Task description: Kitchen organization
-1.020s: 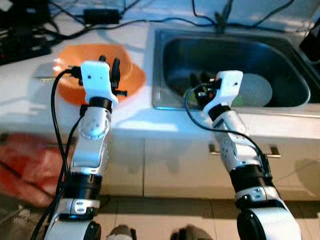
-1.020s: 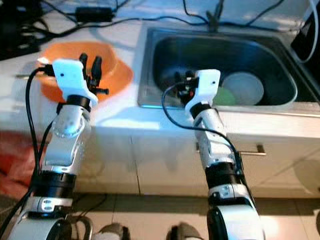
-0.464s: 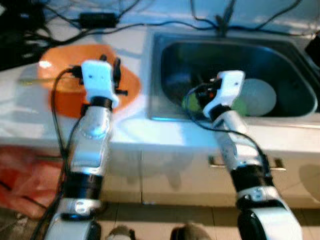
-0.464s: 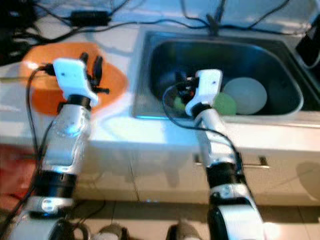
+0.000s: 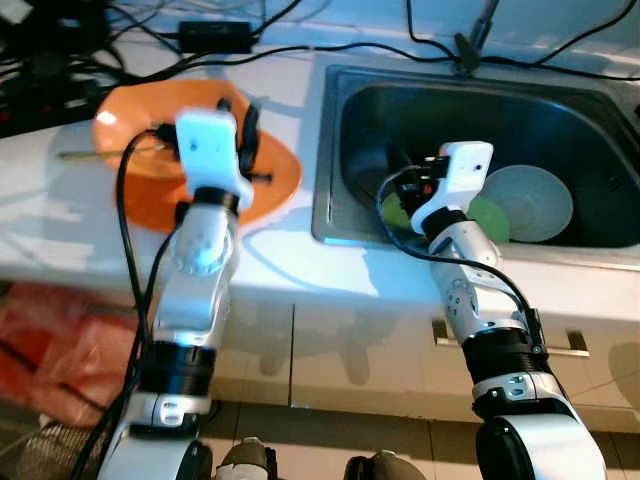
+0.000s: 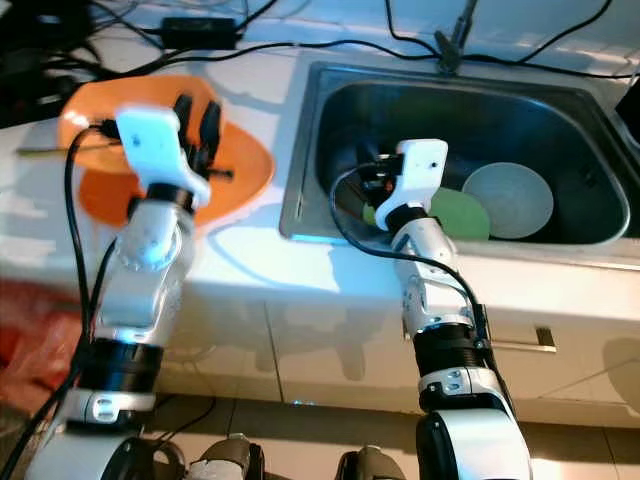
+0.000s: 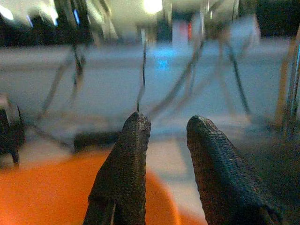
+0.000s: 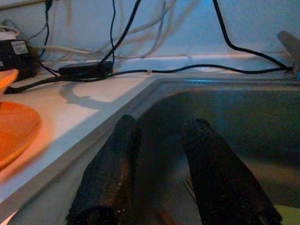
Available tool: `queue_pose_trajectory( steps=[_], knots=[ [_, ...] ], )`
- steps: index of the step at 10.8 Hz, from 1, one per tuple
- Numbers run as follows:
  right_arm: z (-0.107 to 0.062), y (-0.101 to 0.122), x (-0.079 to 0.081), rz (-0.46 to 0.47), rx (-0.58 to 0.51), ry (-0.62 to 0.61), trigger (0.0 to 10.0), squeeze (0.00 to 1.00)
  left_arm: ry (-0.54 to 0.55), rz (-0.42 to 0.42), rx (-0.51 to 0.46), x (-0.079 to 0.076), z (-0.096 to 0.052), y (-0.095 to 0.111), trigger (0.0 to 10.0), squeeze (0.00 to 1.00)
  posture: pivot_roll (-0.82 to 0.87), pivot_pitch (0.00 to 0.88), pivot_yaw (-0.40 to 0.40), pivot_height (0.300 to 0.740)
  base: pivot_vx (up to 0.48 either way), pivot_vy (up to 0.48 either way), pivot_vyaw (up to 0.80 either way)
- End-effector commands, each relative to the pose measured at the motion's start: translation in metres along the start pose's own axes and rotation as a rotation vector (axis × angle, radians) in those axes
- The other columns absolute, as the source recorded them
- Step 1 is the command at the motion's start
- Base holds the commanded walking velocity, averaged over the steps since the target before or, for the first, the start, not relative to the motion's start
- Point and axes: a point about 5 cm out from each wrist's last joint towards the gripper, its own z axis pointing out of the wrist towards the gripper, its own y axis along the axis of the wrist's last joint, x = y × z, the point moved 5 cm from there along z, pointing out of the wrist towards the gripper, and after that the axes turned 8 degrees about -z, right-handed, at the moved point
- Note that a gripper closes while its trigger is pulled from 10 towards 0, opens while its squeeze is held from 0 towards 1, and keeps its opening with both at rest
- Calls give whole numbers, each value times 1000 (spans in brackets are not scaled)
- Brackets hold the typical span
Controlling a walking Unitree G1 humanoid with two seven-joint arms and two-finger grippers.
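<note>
Sink [image 5: 330, 150] set in white counter [image 5: 60, 215] above cabinet fronts, right of centre. Right gripper [image 8: 159, 164] over sink's near left edge, fingers slightly parted, holding nothing. Green plate [image 6: 462, 212] and pale plate [image 6: 510, 198] lie on sink floor, green one nearer, overlapping pale one's edge. Left gripper [image 7: 166, 140] hovers above orange bowl [image 5: 150, 190] on counter left of sink, jaws narrowly open, empty. Thin handle sticks out over bowl's left rim. Black power adapter [image 5: 215, 36] and cables [image 5: 380, 45] at counter's back
</note>
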Motion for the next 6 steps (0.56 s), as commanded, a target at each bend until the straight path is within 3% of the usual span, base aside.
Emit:
queue_pose_trajectory(
  steps=[1,4,5,6],
  knots=[
    [0,4,-6,3,-12,-17,10000,0,-10,-29,-104,-2,9,33,10000,0,88,137,-50,723,0,0,0],
    [0,1,-5,8,-8,-18,10000,0,-41,-219,-232,9,12,87,10000,0,96,141,-50,723,0,0,0],
    [0,1,-5,11,-6,-18,10000,0,27,-250,-225,45,5,88,10000,0,103,140,-50,723,0,0,0],
    [0,0,-4,11,-6,-17,10000,0,76,-263,-195,62,0,79,10000,0,101,140,-50,723,0,0,0]
  ],
)
